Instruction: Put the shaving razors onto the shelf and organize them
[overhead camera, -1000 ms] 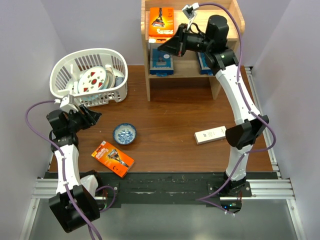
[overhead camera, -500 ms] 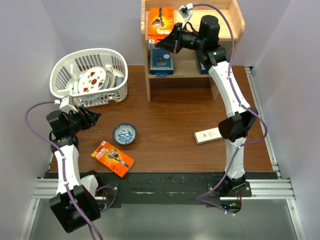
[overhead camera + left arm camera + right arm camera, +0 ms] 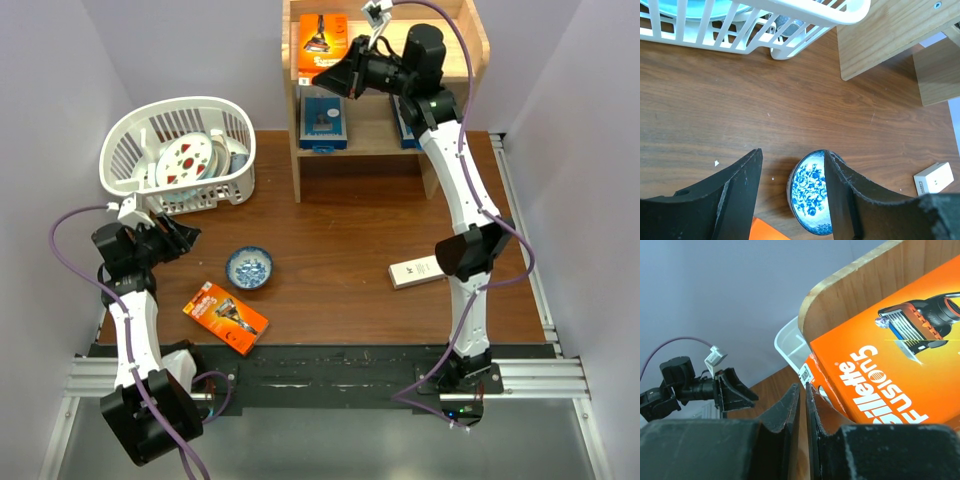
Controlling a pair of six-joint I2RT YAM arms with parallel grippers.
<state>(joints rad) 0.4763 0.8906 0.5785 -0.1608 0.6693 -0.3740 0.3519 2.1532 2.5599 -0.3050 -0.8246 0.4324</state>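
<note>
The right fingers [image 3: 775,425], nearly closed and seemingly empty, are hovering at the edge of the flat orange razor pack [image 3: 890,375] on the light pine shelf [image 3: 850,295], top tier; the left fingers [image 3: 735,200] are hanging wide above the brown desk [image 3: 350,250].

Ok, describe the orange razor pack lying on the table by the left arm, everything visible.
The razor pack is a flat rectangular orange carton, cardboard by the look, printed with a dark razor picture. It lies face up on the brown wooden table, turned diagonally, near the front edge. The blue-and-white bowl sits just beyond it, apart. Only the table touches it.
</note>
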